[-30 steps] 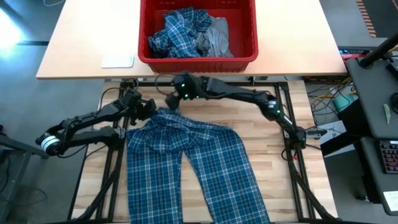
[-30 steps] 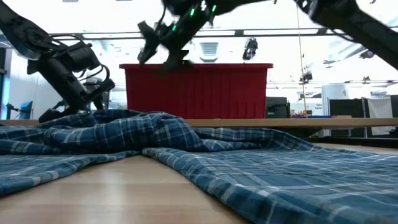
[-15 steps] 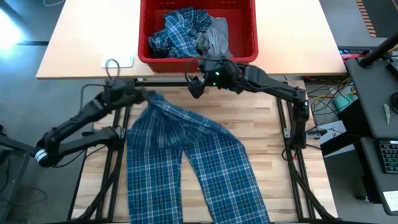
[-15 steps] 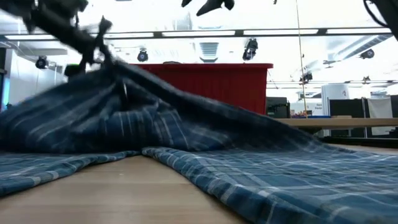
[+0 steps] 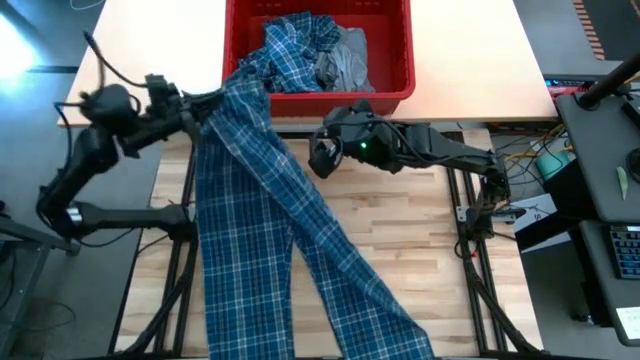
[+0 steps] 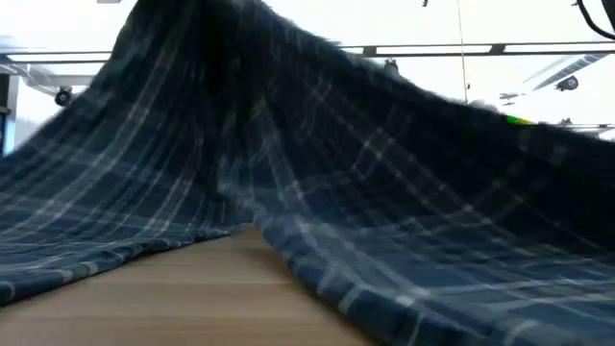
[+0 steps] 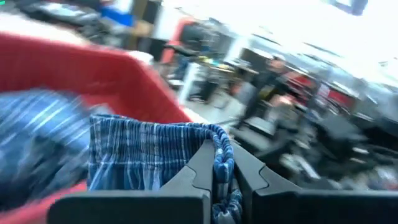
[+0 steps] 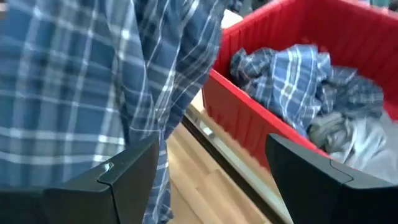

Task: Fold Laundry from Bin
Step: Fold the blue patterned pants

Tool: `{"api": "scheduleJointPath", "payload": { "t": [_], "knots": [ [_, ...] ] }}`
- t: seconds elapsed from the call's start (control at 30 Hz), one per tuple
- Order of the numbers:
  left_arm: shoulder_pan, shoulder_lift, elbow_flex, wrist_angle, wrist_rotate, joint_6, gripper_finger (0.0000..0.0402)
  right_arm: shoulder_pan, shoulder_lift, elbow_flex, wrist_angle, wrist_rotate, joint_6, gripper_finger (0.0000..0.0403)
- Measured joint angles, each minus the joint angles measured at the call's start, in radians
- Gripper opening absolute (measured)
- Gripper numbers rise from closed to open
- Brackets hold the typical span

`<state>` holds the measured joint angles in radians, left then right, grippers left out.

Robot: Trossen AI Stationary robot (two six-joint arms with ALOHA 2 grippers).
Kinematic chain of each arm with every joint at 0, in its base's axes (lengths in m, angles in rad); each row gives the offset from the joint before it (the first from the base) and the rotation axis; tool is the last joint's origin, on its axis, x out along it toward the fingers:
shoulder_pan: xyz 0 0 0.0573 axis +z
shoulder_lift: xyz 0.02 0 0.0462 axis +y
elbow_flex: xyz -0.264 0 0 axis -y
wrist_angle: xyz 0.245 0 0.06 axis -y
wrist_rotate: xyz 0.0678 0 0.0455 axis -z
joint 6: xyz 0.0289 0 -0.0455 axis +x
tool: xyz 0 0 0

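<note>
- left claw (image 5: 190, 108) clamped on waistband of plaid pants (image 5: 255, 210), raised near the bin's (image 5: 395, 92) front-left corner
- pants drape down to the table (image 5: 420, 260); legs overhang the near edge
- right claw (image 5: 322, 158) wide, empty, beside the pants
- plaid shirt (image 5: 285, 50) and grey tee (image 5: 345, 60) in bin

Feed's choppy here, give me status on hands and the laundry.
Left hand shut on plaid pants waistband, lifted beside red bin. Right hand open, empty, beside pants. Plaid shirt, grey garment in bin.

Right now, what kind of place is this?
Probably a robotics lab or workshop: two robot arms at a wooden table, a red bin of laundry, cables and equipment on the floor beside it, and office-style ceiling lights behind.
</note>
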<state>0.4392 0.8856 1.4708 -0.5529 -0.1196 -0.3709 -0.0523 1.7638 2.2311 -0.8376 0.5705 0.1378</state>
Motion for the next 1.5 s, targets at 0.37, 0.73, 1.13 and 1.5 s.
{"api": "scheduleJointPath", "payload": {
  "t": [0.37, 0.73, 1.13, 1.5],
  "knots": [
    [-0.45, 0.126, 0.172, -0.071, 0.006, 0.216, 0.0, -0.027, -0.057, -0.002, 0.145, -0.407, -0.216, 0.0294],
    [-0.676, 0.162, 0.194, 0.01, -0.08, 0.236, 0.0, -0.085, -0.049, -0.013, 0.094, -0.68, -0.257, 0.0369],
    [-0.679, 0.218, 0.234, -0.023, 0.049, 0.228, 0.0, -0.092, 0.065, -0.021, 0.346, -0.954, -0.305, 0.0365],
    [-0.68, 0.229, 0.379, -0.228, 0.052, 0.229, 0.0, -0.09, 0.064, -0.018, 0.399, -0.983, -0.279, 0.0131]
  ]
}}
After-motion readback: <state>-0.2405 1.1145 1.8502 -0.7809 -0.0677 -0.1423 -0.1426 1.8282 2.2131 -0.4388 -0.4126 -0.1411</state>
